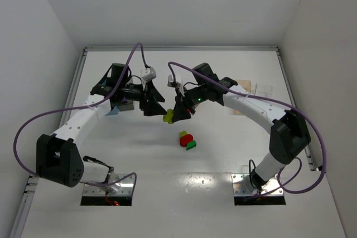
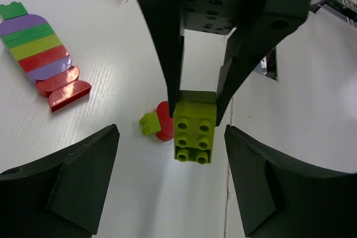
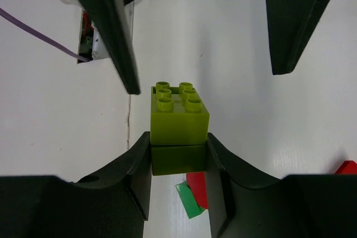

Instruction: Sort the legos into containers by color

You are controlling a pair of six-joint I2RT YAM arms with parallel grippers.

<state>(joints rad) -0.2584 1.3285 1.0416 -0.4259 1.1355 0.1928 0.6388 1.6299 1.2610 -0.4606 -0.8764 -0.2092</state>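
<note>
Left tool [image 2: 171,154] spread wide, gaps either side of lime brick [image 2: 195,126] pinched by right tool [image 3: 178,143]

No text, label, brand, number or sign can be read in any view. Nothing legible is made out on the lime-green brick [image 2: 194,132], the striped brick stack [image 2: 42,54] or the counter [image 2: 111,26].

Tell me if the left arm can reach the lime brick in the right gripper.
Probably yes: the left gripper is open either side of the lime brick; the right gripper clamps only one half.
</note>
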